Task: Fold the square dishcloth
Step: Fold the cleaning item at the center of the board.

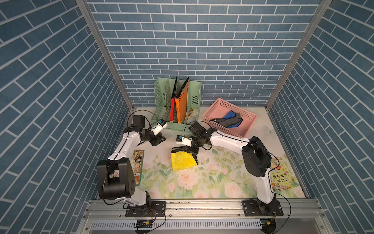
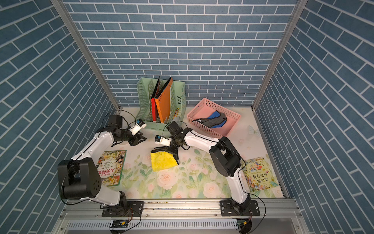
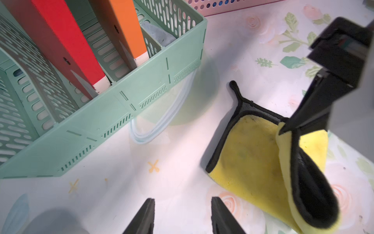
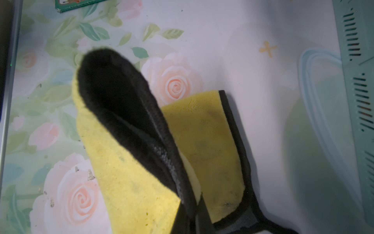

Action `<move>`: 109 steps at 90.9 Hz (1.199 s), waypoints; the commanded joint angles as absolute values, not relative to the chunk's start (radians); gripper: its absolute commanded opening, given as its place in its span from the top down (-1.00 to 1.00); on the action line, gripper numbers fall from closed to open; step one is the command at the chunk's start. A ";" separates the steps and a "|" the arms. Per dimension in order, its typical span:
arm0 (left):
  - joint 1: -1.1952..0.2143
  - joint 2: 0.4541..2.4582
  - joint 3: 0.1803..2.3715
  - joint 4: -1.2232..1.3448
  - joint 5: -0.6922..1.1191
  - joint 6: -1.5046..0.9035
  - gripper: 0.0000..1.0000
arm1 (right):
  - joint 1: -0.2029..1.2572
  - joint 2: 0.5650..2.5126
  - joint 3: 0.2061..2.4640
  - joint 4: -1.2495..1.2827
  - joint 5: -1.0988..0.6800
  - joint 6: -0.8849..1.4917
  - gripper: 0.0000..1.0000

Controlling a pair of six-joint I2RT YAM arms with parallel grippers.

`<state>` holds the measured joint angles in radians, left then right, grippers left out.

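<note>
Left hand (image 3: 183,199) gapes empty; its wrist view shows right hand (image 3: 285,128) pinching dishcloth (image 3: 253,154).

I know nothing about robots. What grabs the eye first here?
The bright yellow dishcloth sits mid-way across the floral table, one edge pinched up by the right gripper. The left gripper hangs open and empty beside the green file rack at the back.

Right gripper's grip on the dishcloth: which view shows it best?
The left wrist view: the right gripper is seen side-on, shut on the edge of the dishcloth. Both top views show it small, from above. The right wrist view shows the lifted fold, with the fingertips only at the bottom edge.
</note>
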<state>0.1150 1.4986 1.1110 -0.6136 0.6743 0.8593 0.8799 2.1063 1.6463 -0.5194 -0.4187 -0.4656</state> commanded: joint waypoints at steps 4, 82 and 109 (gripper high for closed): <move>0.141 1.413 1.078 -0.726 0.744 0.992 0.01 | 0.859 2.223 1.753 -0.697 -0.456 -0.398 1.00; -0.167 1.361 0.819 -0.451 0.557 1.015 0.04 | 0.774 2.363 1.970 -0.881 -0.662 -0.252 0.90; -0.232 1.464 0.777 -0.302 0.436 0.963 0.06 | 0.763 2.364 2.009 -0.853 -0.644 -0.206 0.56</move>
<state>-0.2138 1.4151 0.7914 -0.3664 0.5007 0.9970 0.7662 2.3741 1.9675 -0.8463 -0.6430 -0.2413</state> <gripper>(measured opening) 0.473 0.179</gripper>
